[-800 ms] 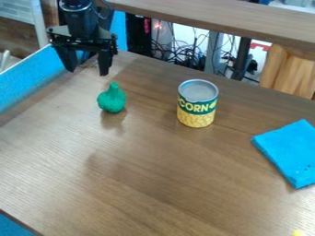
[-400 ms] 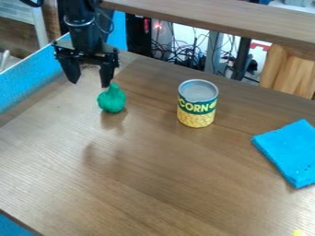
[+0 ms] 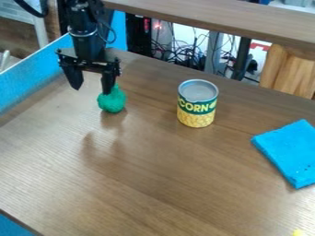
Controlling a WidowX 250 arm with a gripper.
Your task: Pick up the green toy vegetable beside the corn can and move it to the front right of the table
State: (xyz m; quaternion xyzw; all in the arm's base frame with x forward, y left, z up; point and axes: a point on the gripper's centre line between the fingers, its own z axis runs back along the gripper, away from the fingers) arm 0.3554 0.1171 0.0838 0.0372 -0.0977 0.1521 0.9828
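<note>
The end effector [image 3: 91,90] is hanging with fingers apart; the worktop [image 3: 184,175], not its grip, is supporting the green object [image 3: 112,102] below.

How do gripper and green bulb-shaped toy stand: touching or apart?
Cannot tell: in the camera view, a fingertip of the gripper overlaps the bulb-shaped toy, hiding any gap.

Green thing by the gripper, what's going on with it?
The robot's gripper hangs open, one finger overlapping the top of the green object in this view; whether they touch, I can't tell. The object isn't between the fingers and sits on the table. An upright can and a blue cloth lie farther right.
</note>
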